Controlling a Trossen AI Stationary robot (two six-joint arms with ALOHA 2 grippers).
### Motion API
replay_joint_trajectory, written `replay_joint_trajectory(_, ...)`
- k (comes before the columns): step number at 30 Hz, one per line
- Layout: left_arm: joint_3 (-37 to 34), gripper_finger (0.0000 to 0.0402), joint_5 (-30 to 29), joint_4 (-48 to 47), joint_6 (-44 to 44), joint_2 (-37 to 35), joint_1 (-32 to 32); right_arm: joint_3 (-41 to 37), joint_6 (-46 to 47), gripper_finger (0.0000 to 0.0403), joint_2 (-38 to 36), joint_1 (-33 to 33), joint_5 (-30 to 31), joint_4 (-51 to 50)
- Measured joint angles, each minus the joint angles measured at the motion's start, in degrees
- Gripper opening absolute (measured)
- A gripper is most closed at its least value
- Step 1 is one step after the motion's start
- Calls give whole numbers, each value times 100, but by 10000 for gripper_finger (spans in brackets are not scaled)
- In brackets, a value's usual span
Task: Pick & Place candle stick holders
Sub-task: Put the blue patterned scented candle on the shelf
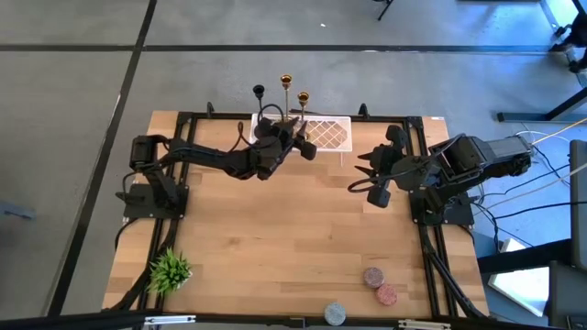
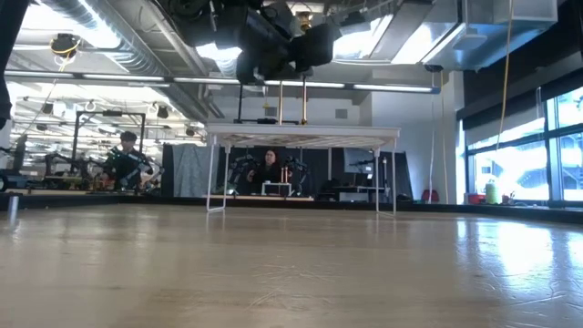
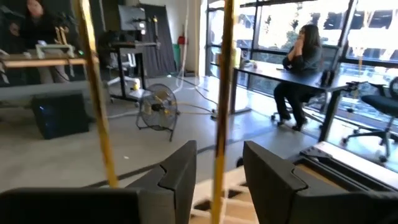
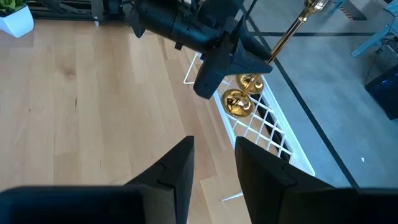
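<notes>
Three candle stick holders stand at the far edge of the wooden surface (image 1: 293, 238) in the high view: a black holder (image 1: 259, 93) and two gold holders (image 1: 285, 84) (image 1: 303, 97), on a white lattice rack (image 1: 332, 134). The left end effector (image 1: 295, 137) reaches over that rack; the right end effector (image 1: 359, 175) waits right of centre, apart from it. A green plant (image 1: 170, 269) sits near left.

Low view shows the rack (image 2: 301, 138) raised on legs, gold stems (image 2: 303, 102) rising under the left arm.

Left wrist view shows its fingers (image 3: 180, 174) parted around a gold stem (image 3: 221, 99), not pressing it.

Right wrist view shows its own fingers (image 4: 177, 171) narrowly parted, empty, and the gold round bases (image 4: 239, 102) on the lattice.
</notes>
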Motion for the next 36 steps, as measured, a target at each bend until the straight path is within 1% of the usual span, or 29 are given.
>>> replay_joint_trajectory(2, 1, 133, -112, 43, 115, -32, -22, 0, 1, 119, 0, 0, 0, 30)
replay_joint_trajectory(12, 0, 160, -181, -35, 147, -140, -131, 0, 17, 119, 0, 7, -10, 40)
replay_joint_trajectory(20, 0, 176, -482, -351, 141, -305, -277, 0, 17, 119, 0, 7, -17, 40)
replay_joint_trajectory(25, 0, 181, -646, -665, 47, -446, -386, 0, 14, 119, 0, 7, -18, 41)
replay_joint_trajectory(36, 2, 181, -843, -768, 24, -673, -728, 0, -24, 119, 0, 7, -15, 56)
